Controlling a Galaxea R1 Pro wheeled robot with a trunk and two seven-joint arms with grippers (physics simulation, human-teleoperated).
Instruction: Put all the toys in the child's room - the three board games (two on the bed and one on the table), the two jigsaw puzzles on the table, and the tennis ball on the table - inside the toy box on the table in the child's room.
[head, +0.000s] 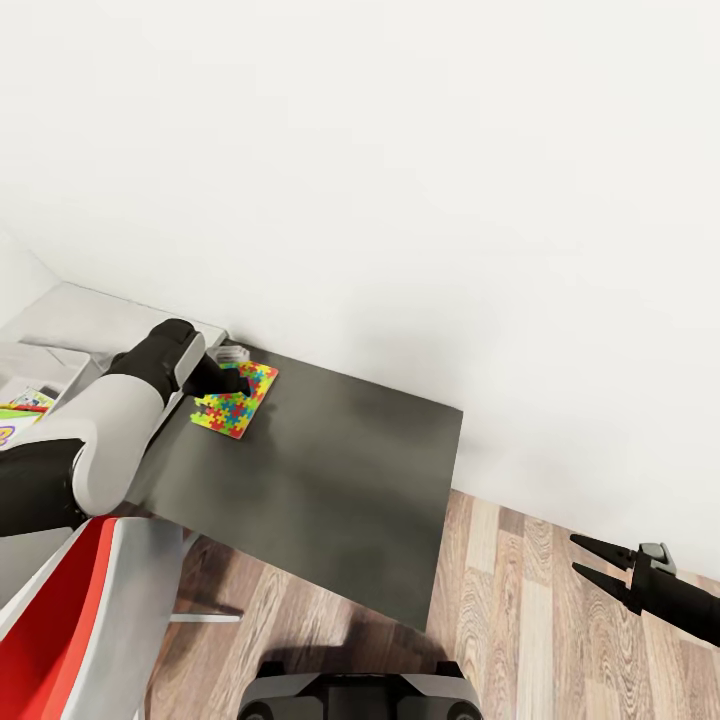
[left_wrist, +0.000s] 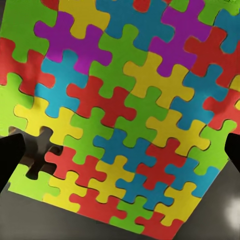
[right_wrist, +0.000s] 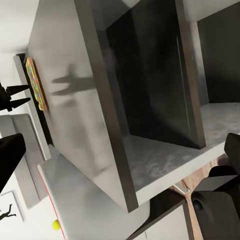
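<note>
My left jaws (head: 222, 383) are down over the puzzle (head: 236, 399), which lies flat on the dark side unit (head: 330, 480) of the table, at the corner nearest the wall. In the wrist view the mat (left_wrist: 120, 115) spans the whole gap between my fingertips (left_wrist: 11, 155), so the jaws are spread wide, the mat reaching right out to both tips. Makes sense: a thin flat mat gives nothing to pinch from above, so I reckon I'll have to catch an edge. My right jaws (head: 590, 560) are parted and empty, parked over the floor well off that unit so they're out of the way.
</note>
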